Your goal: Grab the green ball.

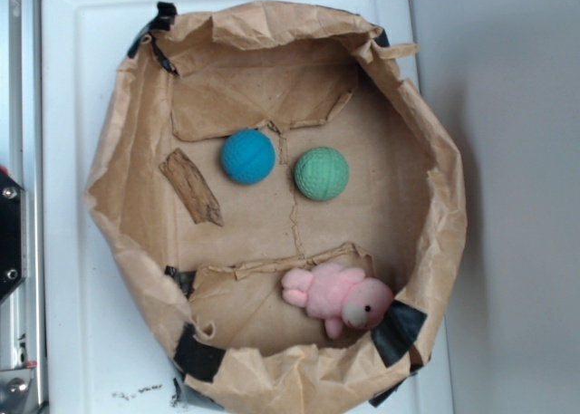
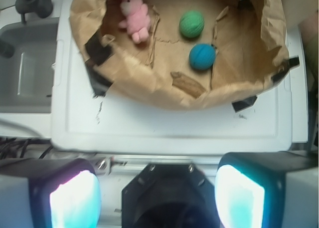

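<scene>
Exterior: green ball (image 1: 321, 173) beside blue ball (image 1: 247, 156)

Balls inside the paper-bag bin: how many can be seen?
2. The green ball sits near the middle of the paper bag; the blue ball lies just beside it, apart, nearer the wood piece. None appears hidden.

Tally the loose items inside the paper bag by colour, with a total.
Green: 1, the green ball
Blue: 1, the blue ball
Pink: 1, the pink plush
Brown: 1, the wood piece
Total: 4
</scene>
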Controlling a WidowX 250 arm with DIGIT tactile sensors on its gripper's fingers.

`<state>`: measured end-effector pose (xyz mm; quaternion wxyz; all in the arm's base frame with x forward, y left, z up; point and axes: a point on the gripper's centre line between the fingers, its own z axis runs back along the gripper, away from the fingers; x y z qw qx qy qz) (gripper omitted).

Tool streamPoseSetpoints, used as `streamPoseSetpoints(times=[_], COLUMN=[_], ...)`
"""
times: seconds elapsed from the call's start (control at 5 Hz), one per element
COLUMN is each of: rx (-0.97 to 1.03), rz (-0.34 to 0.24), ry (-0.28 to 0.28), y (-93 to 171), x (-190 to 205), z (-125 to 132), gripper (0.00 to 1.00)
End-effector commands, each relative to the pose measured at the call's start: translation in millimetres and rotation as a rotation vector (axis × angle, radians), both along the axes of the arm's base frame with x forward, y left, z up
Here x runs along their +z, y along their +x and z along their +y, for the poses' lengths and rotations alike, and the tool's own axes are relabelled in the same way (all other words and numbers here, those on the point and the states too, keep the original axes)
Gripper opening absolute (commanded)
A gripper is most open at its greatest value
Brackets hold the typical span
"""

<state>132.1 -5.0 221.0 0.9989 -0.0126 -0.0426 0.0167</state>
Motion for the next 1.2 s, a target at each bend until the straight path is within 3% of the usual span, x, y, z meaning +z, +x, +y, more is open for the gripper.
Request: streamPoseSetpoints(times=[0.0,0.2,0.4,1.0], rx=[0.123,0.052,-0.016,-0.016], rz=[-0.012,-0.032,-0.064,-0.064], ry=[0.038,0.011,0.035,0.035], y=[51.8,82.9,102.9,102.9], x=[-14.9,-23.6,-32.1,-32.1], z=[10.0,9.0,-0.3,-0.3], gripper=[1.0,1.0,1.0,1.0])
